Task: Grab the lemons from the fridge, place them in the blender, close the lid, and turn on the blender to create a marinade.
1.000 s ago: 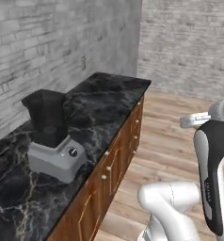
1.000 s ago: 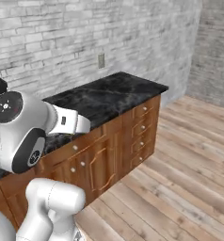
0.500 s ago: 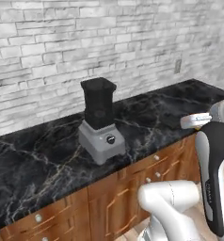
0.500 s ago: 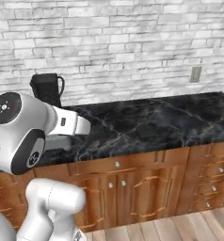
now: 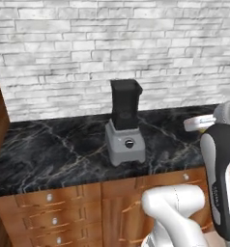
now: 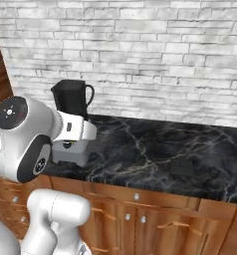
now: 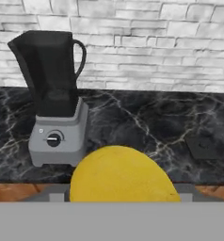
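A lemon (image 7: 121,174) was seen clamped in the gripper (image 7: 121,195) from the hand view. The lid (image 6: 182,167) was shown lying flat on the counter (image 6: 140,149), right of the blender (image 5: 125,123).

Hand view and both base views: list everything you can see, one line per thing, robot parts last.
blender: one, light grey base with a black knob and a dark smoky jar, upright on the counter near the brick wall, jar top open.
lid: one, flat black square, lying on the counter to the right of the blender, apart from it.
lemon: one, yellow, close in front of the hand camera, between the claw's fingers.
counter: one, black marble with pale veins, along the wall.
cabinets: brown wood with small round knobs, under the counter.
brick wall: pale grey, behind the counter.
claw: one, white, holding the lemon, raised in front of the counter.
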Available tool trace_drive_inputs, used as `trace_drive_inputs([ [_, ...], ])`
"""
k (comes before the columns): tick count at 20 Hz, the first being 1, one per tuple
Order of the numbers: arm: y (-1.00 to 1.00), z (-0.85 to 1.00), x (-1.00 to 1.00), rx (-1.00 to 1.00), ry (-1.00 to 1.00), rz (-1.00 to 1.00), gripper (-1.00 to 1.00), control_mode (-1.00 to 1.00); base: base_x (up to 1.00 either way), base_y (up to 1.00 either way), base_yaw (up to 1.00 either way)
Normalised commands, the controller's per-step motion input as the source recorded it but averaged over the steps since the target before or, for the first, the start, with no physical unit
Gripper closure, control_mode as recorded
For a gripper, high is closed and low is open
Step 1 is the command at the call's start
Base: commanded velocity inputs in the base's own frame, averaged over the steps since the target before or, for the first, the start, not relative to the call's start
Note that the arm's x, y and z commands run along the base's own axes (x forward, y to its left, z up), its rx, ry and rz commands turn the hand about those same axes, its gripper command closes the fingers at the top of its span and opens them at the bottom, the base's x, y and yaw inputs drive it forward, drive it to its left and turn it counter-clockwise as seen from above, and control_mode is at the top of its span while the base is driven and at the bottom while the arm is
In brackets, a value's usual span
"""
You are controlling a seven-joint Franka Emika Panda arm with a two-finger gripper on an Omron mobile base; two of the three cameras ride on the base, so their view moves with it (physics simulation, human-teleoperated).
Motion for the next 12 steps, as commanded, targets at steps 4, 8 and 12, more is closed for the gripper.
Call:
trace_drive_inputs([
  [4,0.0,0.0,0.0,0.0,0.0,0.0,1.0,1.0,0.23,-0.08,0.31],
  [8,0.0,0.0,0.0,0.0,0.0,0.0,1.0,1.0,0.28,0.0,0.21],
  [12,0.11,0.43,0.25,0.0,0.04,0.03,1.0,-1.0,0.2,0.01,0.06],
])
